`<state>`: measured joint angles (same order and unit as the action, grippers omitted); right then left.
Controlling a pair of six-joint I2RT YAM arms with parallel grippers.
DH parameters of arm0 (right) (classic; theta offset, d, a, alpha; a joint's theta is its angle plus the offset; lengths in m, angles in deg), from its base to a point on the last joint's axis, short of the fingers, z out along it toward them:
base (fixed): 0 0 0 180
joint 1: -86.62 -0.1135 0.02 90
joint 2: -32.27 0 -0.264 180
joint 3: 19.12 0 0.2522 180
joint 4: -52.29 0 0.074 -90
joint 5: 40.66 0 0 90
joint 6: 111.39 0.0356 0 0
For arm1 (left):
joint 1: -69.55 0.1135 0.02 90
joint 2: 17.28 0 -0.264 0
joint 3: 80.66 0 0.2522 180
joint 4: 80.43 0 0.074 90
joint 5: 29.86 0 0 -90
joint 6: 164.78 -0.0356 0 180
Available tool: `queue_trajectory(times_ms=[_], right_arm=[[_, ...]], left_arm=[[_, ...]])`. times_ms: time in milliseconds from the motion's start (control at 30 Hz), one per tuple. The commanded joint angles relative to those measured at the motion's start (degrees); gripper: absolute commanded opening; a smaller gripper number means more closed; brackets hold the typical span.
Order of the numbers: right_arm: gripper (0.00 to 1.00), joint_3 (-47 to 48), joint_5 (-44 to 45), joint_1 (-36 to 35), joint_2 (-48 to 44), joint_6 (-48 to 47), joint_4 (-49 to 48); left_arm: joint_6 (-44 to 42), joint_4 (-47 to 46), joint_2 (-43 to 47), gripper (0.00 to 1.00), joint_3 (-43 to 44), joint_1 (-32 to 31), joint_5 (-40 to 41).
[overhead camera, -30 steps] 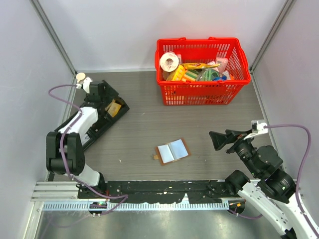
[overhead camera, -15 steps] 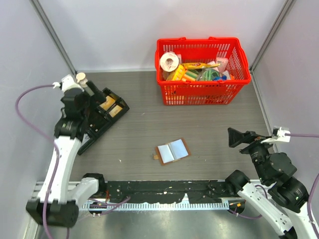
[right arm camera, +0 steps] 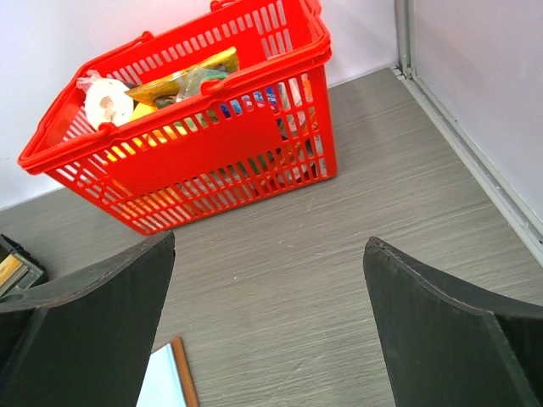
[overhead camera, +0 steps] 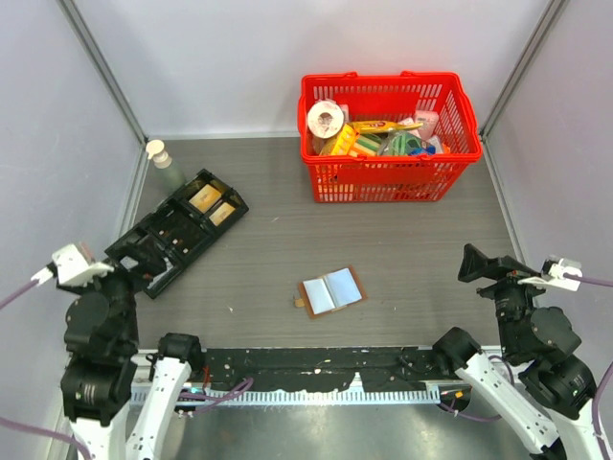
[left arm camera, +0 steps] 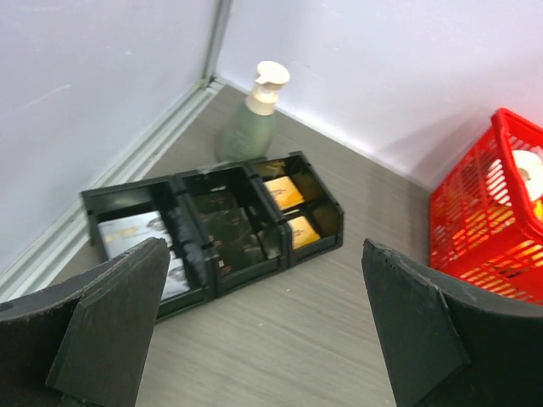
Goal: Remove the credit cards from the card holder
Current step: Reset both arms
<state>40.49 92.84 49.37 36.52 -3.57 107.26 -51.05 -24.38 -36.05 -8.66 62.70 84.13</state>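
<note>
The card holder (overhead camera: 331, 290) lies open and flat on the table's middle, pale grey-blue inside with a brown rim and a small tab at its left. Its brown-edged corner shows at the bottom of the right wrist view (right arm camera: 165, 377). I cannot make out separate cards in it. My left gripper (overhead camera: 129, 261) is open and empty at the near left, over the near end of the black tray (overhead camera: 177, 230); in its wrist view (left arm camera: 264, 243) the jaws stand wide apart. My right gripper (overhead camera: 482, 264) is open and empty at the near right, well right of the holder (right arm camera: 270, 240).
The black compartmented tray (left arm camera: 212, 229) holds gold cards (overhead camera: 213, 203) and a grey card (left arm camera: 127, 233). A soap bottle (overhead camera: 163, 158) stands in the far left corner. A red basket (overhead camera: 388, 134) full of goods sits at the back right. Walls close both sides.
My left arm has drawn back from over the tray's far end to the near left corner. My right arm has drawn back to the right. The card holder has not moved.
</note>
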Motion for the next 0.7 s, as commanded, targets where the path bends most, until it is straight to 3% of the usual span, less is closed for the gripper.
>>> queue_trajectory(times_ms=[0,267,667], right_arm=[[0.96,-4.17,3.78,0.17,-4.07,-1.57,-4.21],[0.96,-5.33,5.10,0.17,-4.08,0.19,-3.77],[0.96,-4.89,7.12,0.08,-3.99,1.78,-2.28]], left_arm=[[0.79,6.77,7.15,1.00,-3.11,-0.88,9.40],[3.52,3.78,13.31,1.00,-14.90,-2.29,10.47],[3.52,2.45,12.96,1.00,-15.61,-4.05,8.01]])
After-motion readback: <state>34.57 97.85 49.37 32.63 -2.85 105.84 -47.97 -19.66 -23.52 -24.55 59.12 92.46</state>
